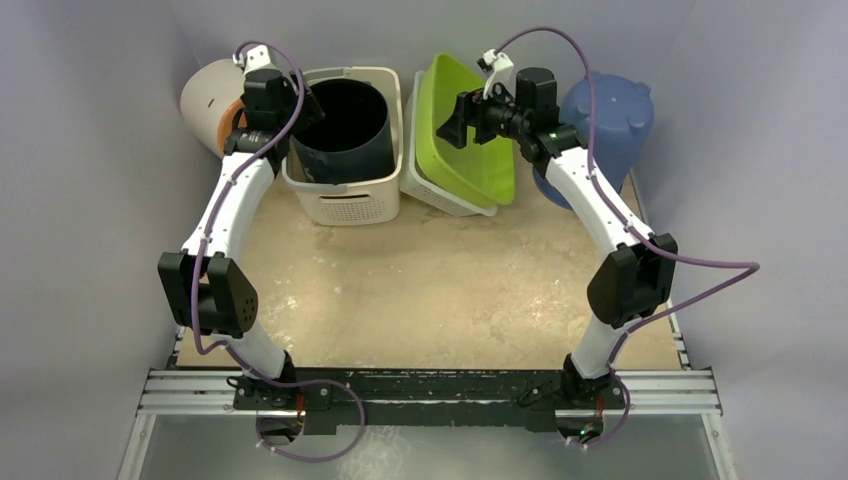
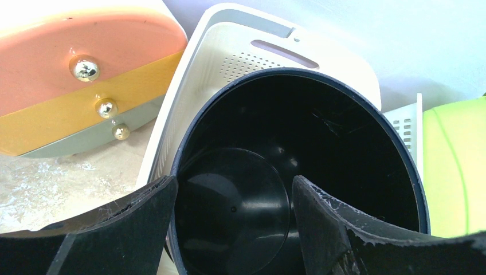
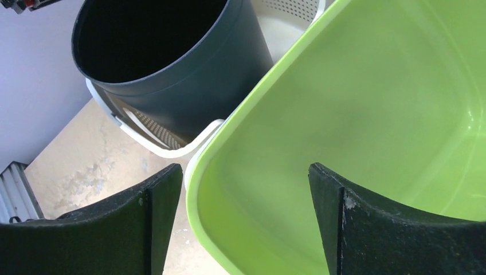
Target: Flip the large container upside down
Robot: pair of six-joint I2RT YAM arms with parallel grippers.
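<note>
Closest to me in the overhead view is the metal rail (image 1: 430, 390) that carries both arm bases, with the speckled beige worktop (image 1: 430, 290) stretching away behind it. Both arms reach to the far edge, where all the containers are crowded together.

On the right, the large green tub (image 1: 470, 150) stands tipped up on its edge inside a white perforated basket (image 1: 435, 195), its open side facing right and towards me. My right hand (image 3: 243, 171) is open, its two black fingers spread wide on either side of the tub's near rim, one outside and one inside. I cannot tell whether either finger touches the plastic. A blue container (image 1: 610, 110) sits behind the right arm in the corner.

On the left, a dark bucket (image 1: 345, 135) stands upright inside a cream basket (image 1: 350, 205), just beside the white one. My left hand (image 2: 232, 184) is open too, hovering at the bucket's mouth with its fingers wide apart and nothing held between them.

At the far left stands a round peach and yellow drawer unit (image 2: 86, 86) with small gold knobs, upright near the cream basket.
</note>
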